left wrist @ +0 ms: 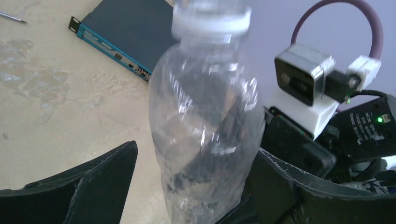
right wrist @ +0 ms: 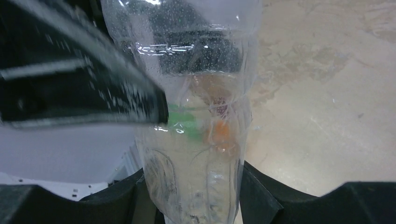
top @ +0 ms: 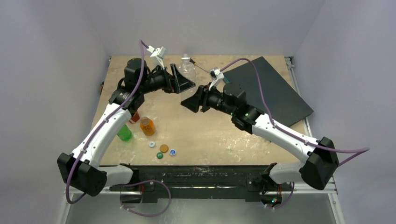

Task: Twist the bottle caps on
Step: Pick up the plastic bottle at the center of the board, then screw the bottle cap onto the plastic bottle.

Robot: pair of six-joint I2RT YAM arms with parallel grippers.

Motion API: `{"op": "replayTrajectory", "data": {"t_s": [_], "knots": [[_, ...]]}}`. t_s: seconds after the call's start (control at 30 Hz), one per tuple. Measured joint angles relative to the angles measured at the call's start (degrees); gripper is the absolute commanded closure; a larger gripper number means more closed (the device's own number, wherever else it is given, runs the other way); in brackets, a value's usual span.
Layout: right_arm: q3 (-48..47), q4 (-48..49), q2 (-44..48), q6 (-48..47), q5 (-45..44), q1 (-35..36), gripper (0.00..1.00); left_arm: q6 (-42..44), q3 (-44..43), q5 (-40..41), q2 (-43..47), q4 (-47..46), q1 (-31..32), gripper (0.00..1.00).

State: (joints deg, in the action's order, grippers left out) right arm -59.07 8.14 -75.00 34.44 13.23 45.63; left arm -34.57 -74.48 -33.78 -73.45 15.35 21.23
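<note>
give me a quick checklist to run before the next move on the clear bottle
1. right gripper gripping the clear bottle: ok, pinched from both sides.
2. left gripper open: ok, a gap shows beside the bottle.
3. cap on the bottle's neck: cannot tell, a whitish band shows there but it is blurred.
4. cap fully tight: cannot tell, the bottle's top is blurred.
5. remaining caps fitted: not ok, loose caps lie near the green bottle and amber bottle.

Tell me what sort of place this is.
Probably a robotics lab test bench: two robot arms bolted to a scuffed table boxed in by plain white walls, with practice props, a clear bottle and loose caps.
</note>
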Motion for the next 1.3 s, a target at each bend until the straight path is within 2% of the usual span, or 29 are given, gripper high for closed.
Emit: {"op": "replayTrajectory", "data": {"t_s": [0.1,0.2,0.27,0.37,0.53,0.6,0.73,0.77,0.83,1.1,1.3], "knots": [[-1.22,3.02,-0.83,3.19,-0.07,-0.44,0.60,-2.67,4.48,0.55,2.56,-4.61,0.72,0.16],[-1.60,4.76,-2.10,5.25,-0.11,-0.57,0.61,-5.05,8.31,2.43,4.98,-8.07,0.92,0.22],[-2.56,5.64,-3.52,6.10,-0.22,-0.59,0.61,-5.88,9.64,3.74,5.84,-9.14,0.92,0.29],[-3.15,7.08,-5.03,7.08,-0.33,-0.61,0.61,-7.74,10.99,5.75,6.29,-11.65,0.96,0.46],[-3.15,8.07,-5.62,8.22,-0.98,-0.66,0.58,-9.20,12.72,7.93,6.34,-14.88,1.16,0.60],[-3.15,8.17,-5.62,8.28,-1.42,-0.66,0.47,-9.20,12.90,8.52,6.32,-15.52,1.33,0.64],[-3.13,7.93,-5.60,8.15,-2.43,-0.63,0.12,-7.78,12.90,9.07,6.08,-16.00,1.44,0.65],[-3.06,7.54,-5.46,7.87,-2.93,-0.59,0.07,-6.27,12.90,10.36,6.05,-15.89,1.46,0.65],[-2.80,6.01,-4.61,7.45,-3.89,-0.44,0.03,-3.67,12.90,12.70,6.05,-15.47,1.29,0.65],[-1.75,-4.48,0.72,-0.17,-12.46,1.22,0.05,10.58,10.60,23.23,7.26,-7.67,1.25,0.65],[0.39,-8.13,-4.59,-4.57,-18.38,7.78,0.25,18.16,6.64,31.80,10.10,-1.62,1.25,0.65]]}}
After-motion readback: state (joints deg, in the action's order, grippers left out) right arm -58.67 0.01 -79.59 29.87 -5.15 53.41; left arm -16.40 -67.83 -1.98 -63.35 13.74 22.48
